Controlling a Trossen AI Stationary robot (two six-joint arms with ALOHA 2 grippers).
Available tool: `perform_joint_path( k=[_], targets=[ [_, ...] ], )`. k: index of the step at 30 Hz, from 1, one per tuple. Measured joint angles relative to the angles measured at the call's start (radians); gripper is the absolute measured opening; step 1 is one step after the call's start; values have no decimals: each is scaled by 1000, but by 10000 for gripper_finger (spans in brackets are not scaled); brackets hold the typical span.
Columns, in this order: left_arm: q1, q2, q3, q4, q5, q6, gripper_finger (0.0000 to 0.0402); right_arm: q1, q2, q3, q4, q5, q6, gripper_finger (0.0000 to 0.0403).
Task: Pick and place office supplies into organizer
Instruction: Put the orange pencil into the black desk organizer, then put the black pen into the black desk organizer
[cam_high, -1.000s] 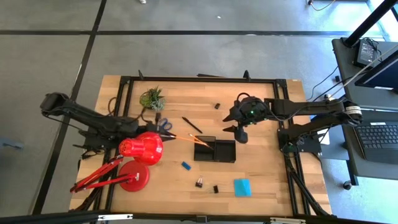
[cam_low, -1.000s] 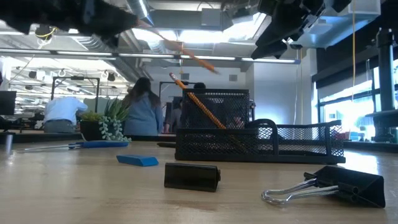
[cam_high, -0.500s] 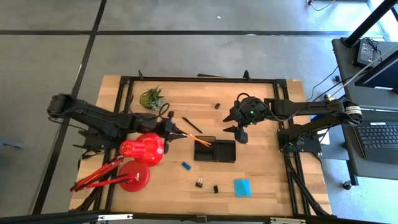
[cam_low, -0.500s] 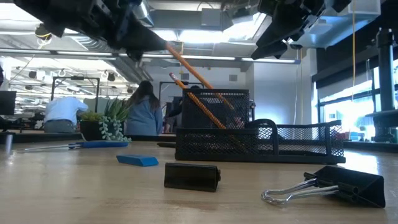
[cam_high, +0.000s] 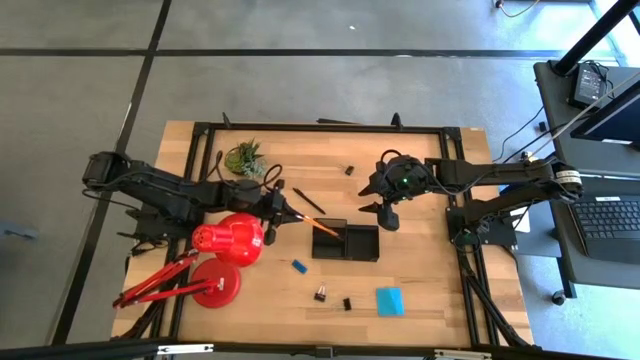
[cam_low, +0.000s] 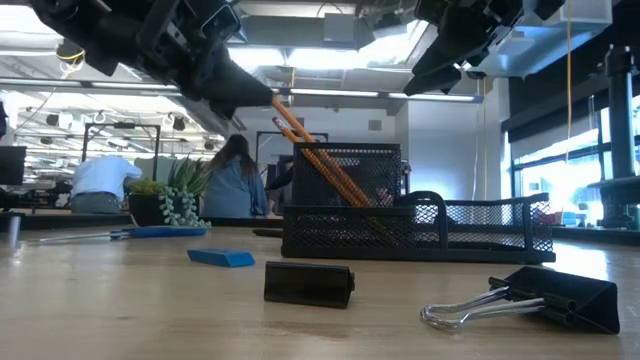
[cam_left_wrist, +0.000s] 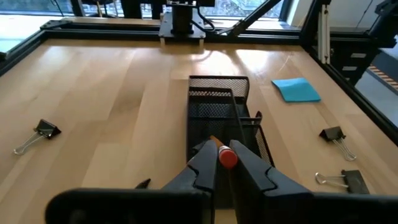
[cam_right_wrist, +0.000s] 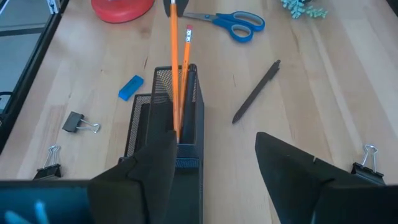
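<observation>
The organizer is a black mesh tray with a taller cup at its left end. An orange pencil leans in that cup, eraser end up. My left gripper is shut on a second orange pencil, which slants down to the right with its lower end inside the cup. My right gripper hangs open above the organizer's far right end, with nothing between its fingers. On the table lie a black pen, blue scissors, a blue eraser and a cyan note pad. My left gripper pinches the pencil's eraser end between its two fingertips. The fingers come from the table's left, slanting slightly down, roughly in line with the pencil. The pencil is tilted, its upper end in the hold and its lower end down in the mesh cup.
A red desk lamp stands just near of the left arm, and a green plant just beyond it. Black binder clips lie near the front edge, and one lies far of the organizer.
My left gripper has moved toward the table's right, toward the organizer, and sunk a little, still shut on the pencil. The pencil was above the cup; now its lower end is inside it, beside the leaning pencil. The right arm kept still.
</observation>
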Motion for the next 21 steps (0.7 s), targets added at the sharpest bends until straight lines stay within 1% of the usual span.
perform_joint_path(
  k=[5, 12, 21],
  targets=[
    [0, 10, 0, 7, -3, 0, 22, 0, 0, 0, 0, 0, 0, 221],
    [0, 10, 0, 7, -4, 0, 52, 0, 1, 0, 1, 0, 0, 221],
    [0, 3, -1, 6, -7, 18, 77, 0, 1, 0, 1, 0, 1, 221]
  ],
)
